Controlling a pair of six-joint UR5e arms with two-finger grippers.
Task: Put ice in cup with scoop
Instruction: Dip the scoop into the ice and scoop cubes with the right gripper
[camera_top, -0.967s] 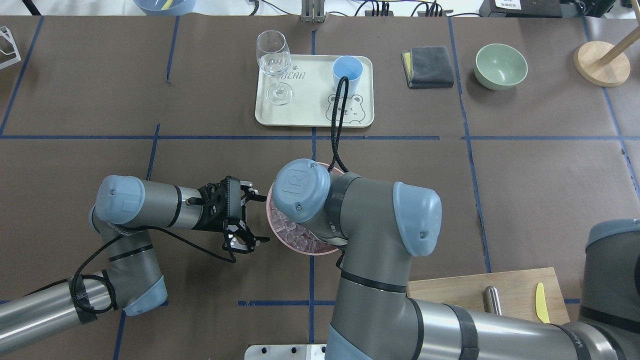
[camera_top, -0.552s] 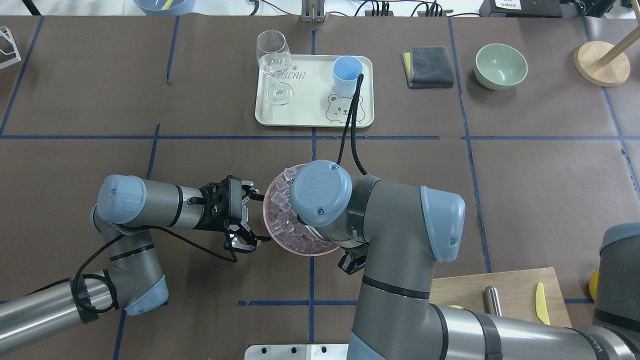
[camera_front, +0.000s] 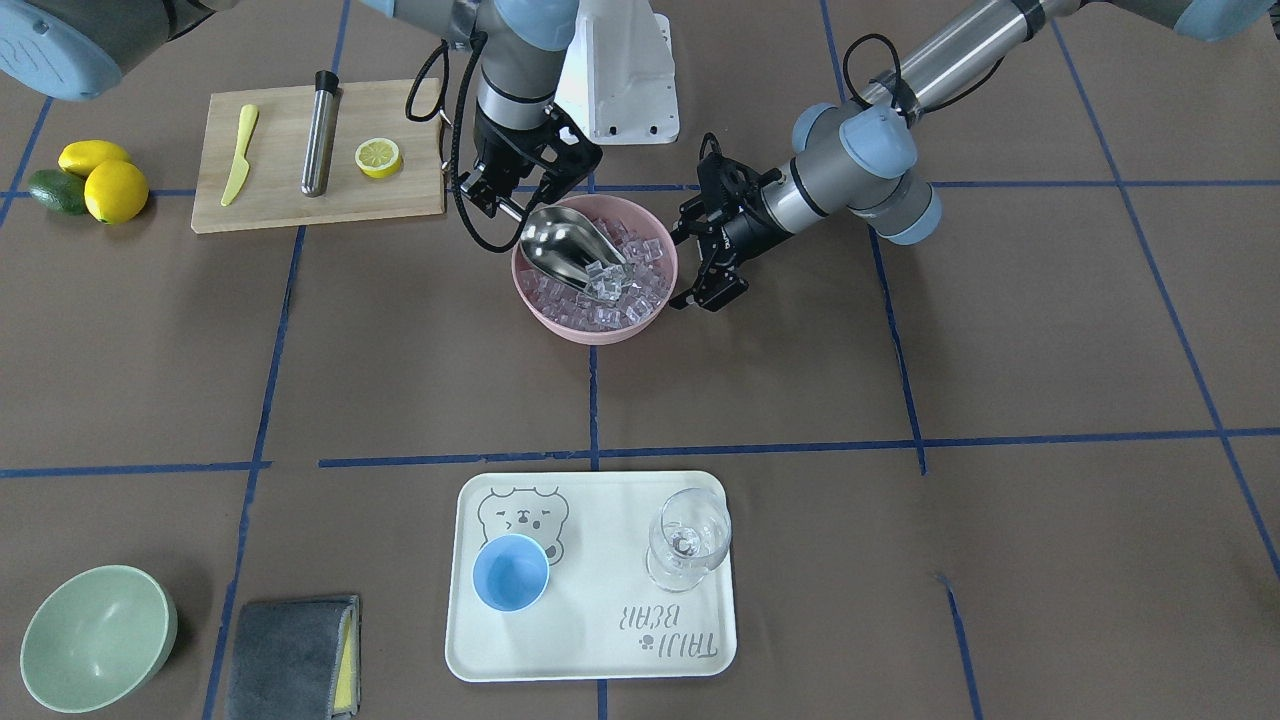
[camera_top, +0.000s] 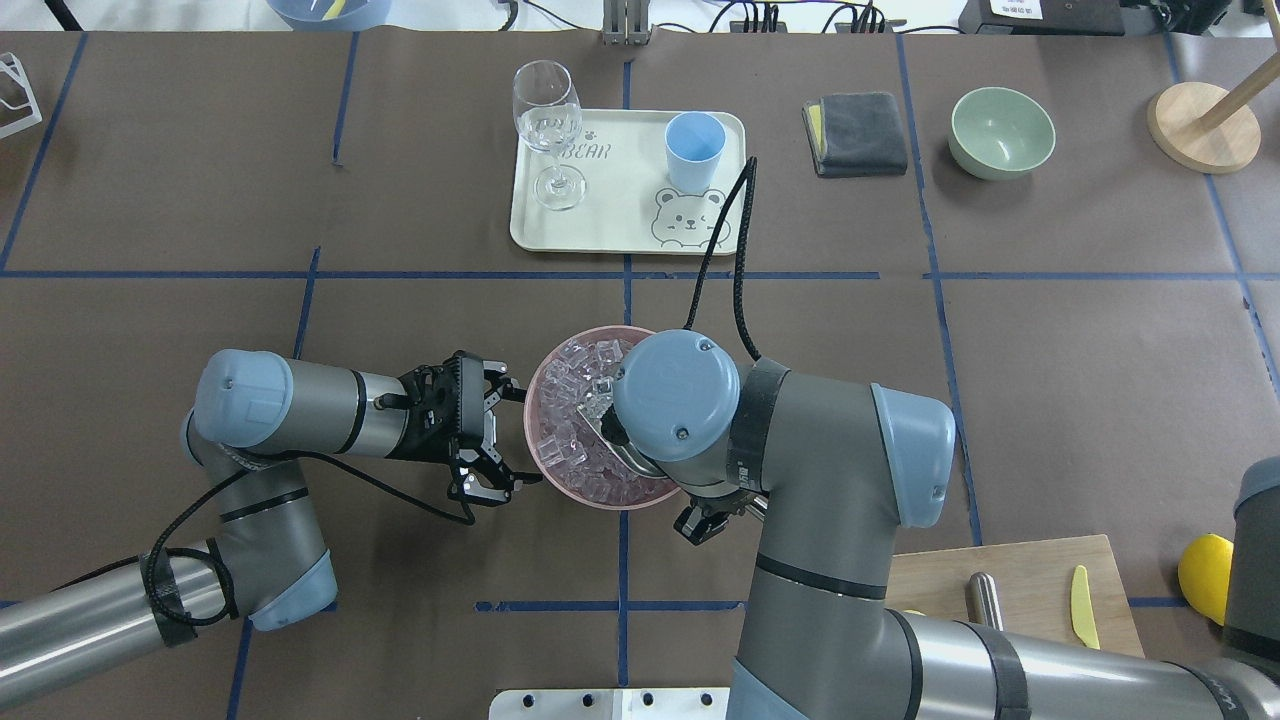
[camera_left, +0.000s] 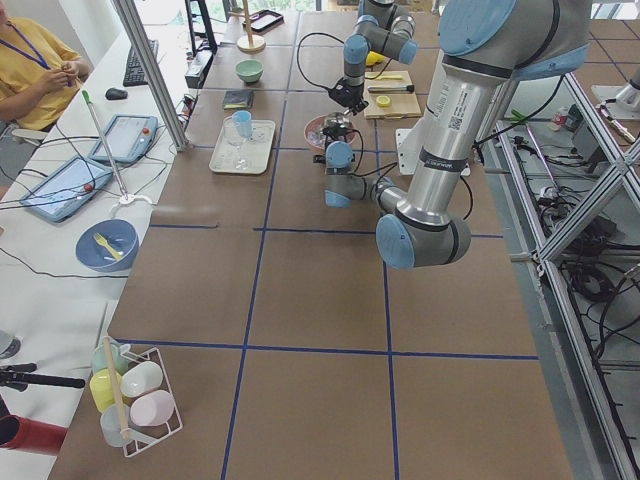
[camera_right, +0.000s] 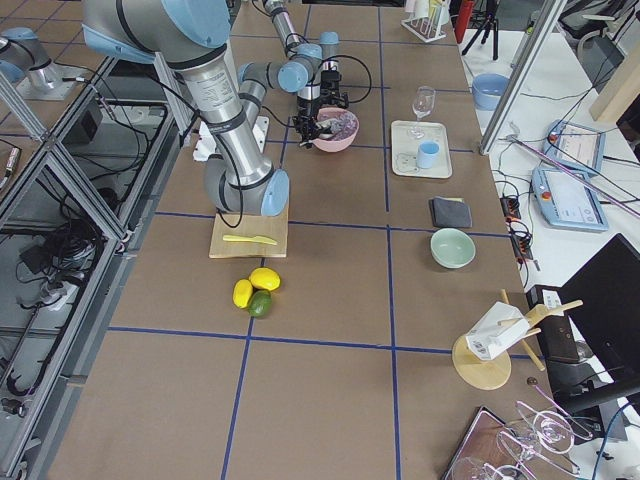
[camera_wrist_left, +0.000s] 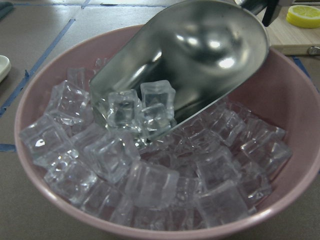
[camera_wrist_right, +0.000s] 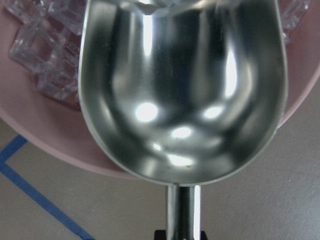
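The steel scoop (camera_front: 565, 250) lies tilted in a pink bowl (camera_front: 590, 328) full of ice (camera_front: 640, 275), mouth up among the cubes. A few cubes (camera_wrist_left: 145, 107) sit in its mouth. My right gripper (camera_front: 515, 195) is shut on the scoop's handle (camera_wrist_right: 182, 210) at the bowl's robot-side rim; in the overhead view my right wrist hides most of it. My left gripper (camera_front: 692, 258) is open and empty, its fingers just beside the bowl's rim (camera_top: 530, 440). The light-blue cup (camera_front: 510, 572) stands empty on the cream tray (camera_front: 600, 640), far across the table.
A stemmed glass (camera_front: 688, 540) stands on the tray beside the cup. A green bowl (camera_front: 95, 635) and a grey cloth (camera_front: 292, 658) lie beyond. A cutting board (camera_front: 270, 200) with a knife, a steel cylinder and a lemon half sits near my right arm, with lemons (camera_front: 115, 190) beside it.
My right arm has tilted to the overhead view's right, uncovering the ice in the bowl. The left arm has not moved.
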